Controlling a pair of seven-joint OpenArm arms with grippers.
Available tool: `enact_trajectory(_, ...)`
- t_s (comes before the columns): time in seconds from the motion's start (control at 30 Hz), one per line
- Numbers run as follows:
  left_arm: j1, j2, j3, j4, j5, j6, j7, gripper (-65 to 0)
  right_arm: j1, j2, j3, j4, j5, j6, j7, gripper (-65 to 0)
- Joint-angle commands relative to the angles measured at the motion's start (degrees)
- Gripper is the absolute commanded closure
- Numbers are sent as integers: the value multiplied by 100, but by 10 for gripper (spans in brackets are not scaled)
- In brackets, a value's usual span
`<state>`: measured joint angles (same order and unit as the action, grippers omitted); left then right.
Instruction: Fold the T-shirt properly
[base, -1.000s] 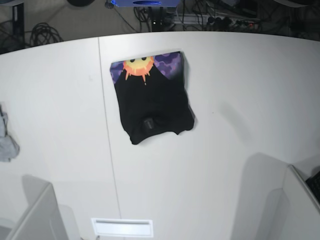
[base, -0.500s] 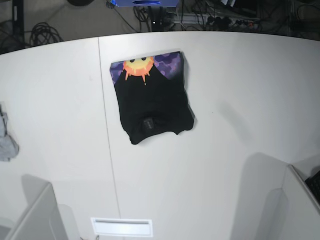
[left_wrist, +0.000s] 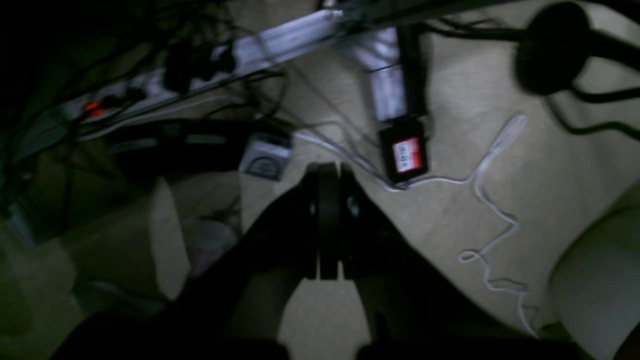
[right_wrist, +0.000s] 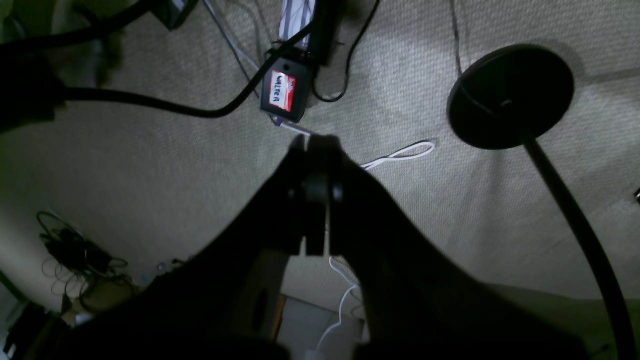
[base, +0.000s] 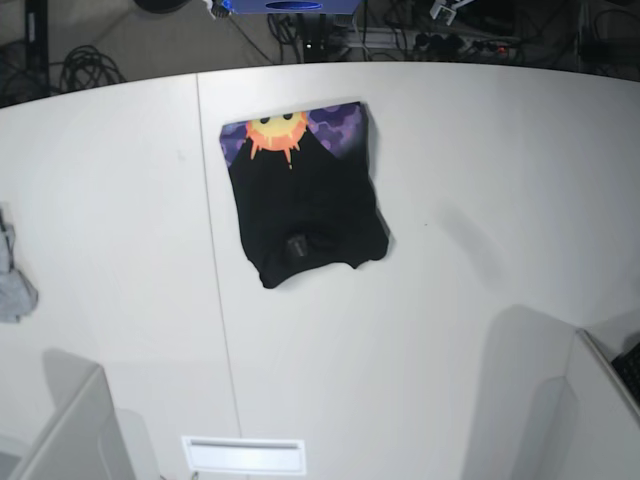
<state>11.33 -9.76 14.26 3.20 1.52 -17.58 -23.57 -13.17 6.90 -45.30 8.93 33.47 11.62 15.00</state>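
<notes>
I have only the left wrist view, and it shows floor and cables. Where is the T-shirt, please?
Observer: The T-shirt lies folded on the white table, with the sun print at its far edge.
Operator: Is the right gripper holding it?
Observer: No. The right gripper is shut on nothing, above the carpet.
Operator: Anything else on the table?
Observer: A small grey cloth lies at one side edge, apart from the shirt.

Base view bright, even, soft shadows — both wrist views dim, blurred, murky.
</notes>
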Motion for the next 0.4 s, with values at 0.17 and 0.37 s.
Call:
enact_trajectory(0.17, -12, -39, 2, -17, -16, -13, -65, 0, -77, 71, 16, -18, 6, 38, 7, 0)
enact_trajectory(0.37, -21, -39, -42, 80, -24, -4, -82, 0, -77, 80, 16, -18, -11, 38, 7, 0)
